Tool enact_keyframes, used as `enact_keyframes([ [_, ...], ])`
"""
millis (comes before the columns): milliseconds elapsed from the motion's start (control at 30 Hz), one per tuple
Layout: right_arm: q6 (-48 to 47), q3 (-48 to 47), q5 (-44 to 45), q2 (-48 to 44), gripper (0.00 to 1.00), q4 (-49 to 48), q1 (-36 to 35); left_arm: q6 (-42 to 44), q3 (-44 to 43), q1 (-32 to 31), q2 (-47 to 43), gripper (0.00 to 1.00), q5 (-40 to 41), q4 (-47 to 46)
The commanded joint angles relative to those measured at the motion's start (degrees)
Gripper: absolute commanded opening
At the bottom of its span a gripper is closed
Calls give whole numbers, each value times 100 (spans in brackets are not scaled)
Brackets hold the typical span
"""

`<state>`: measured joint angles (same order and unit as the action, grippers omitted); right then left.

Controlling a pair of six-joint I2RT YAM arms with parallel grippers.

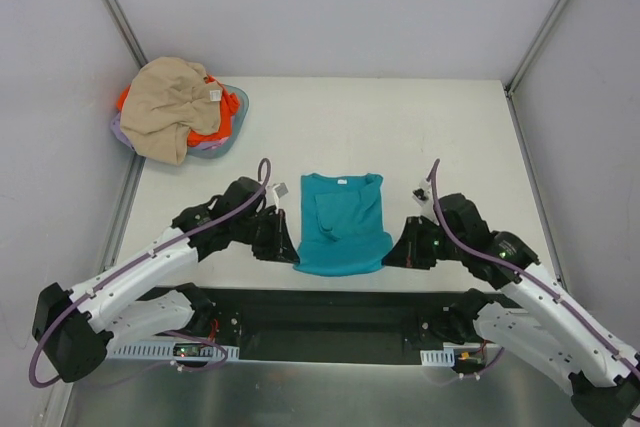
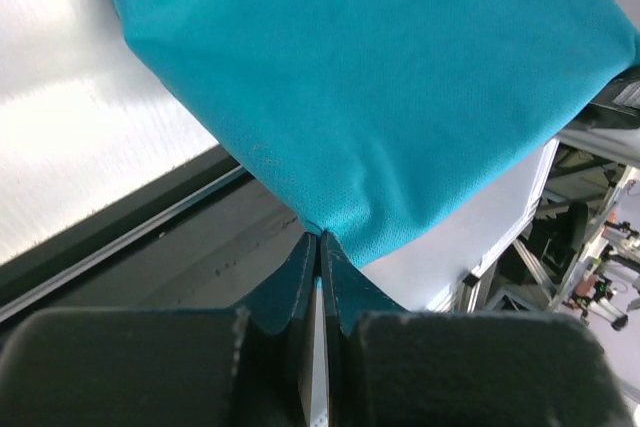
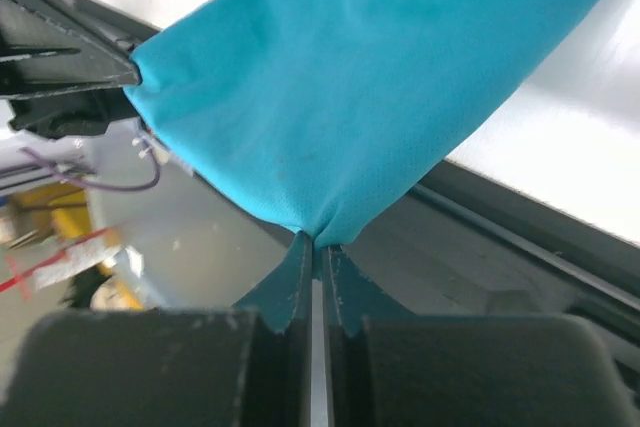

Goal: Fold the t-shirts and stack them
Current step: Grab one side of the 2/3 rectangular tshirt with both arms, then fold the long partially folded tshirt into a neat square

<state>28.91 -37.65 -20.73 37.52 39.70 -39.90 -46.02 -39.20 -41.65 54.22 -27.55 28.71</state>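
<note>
The teal shirt (image 1: 343, 222) lies partly folded at the 6 o'clock edge of the table (image 1: 450, 137), its collar toward 12. Both arms reach inward with elbows bent low and wrists turned toward the shirt. The left gripper (image 2: 318, 247) is clenched on the shirt's 7 o'clock hem corner. The right gripper (image 3: 316, 247) is clenched on the 5 o'clock corner. Each wrist view shows cloth pinched between closed fingertips. At 10 o'clock, the beige shirt (image 1: 170, 107) is heaped over the orange shirt (image 1: 222, 119) in the basket (image 1: 238, 107).
</note>
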Motion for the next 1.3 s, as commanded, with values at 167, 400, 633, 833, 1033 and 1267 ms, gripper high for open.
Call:
enact_keyframes([
  [167, -1229, -1385, 1045, 959, 1, 671, 403, 541, -1045, 472, 800, 0, 488, 188],
  [400, -1555, -1693, 18, 1407, 1, 250, 1492, 805, -1406, 938, 1108, 0, 391, 188],
  [633, -1748, -1948, -616, 2030, 1, 38, 1863, 919, -1915, 1132, 1635, 0, 523, -5],
  [833, -1853, -2264, -704, 2391, 1, -120, 2241, 972, -2197, 1404, 2180, 0, 330, -199],
  [1033, -1757, -2431, -1309, 2979, 1, -515, 2522, 998, -2539, 1590, 2689, 0, 189, -454],
  [1267, -1616, -2589, -1785, 3551, 1, -1060, 2566, 955, -2716, 1730, 3279, 0, -180, -586],
])
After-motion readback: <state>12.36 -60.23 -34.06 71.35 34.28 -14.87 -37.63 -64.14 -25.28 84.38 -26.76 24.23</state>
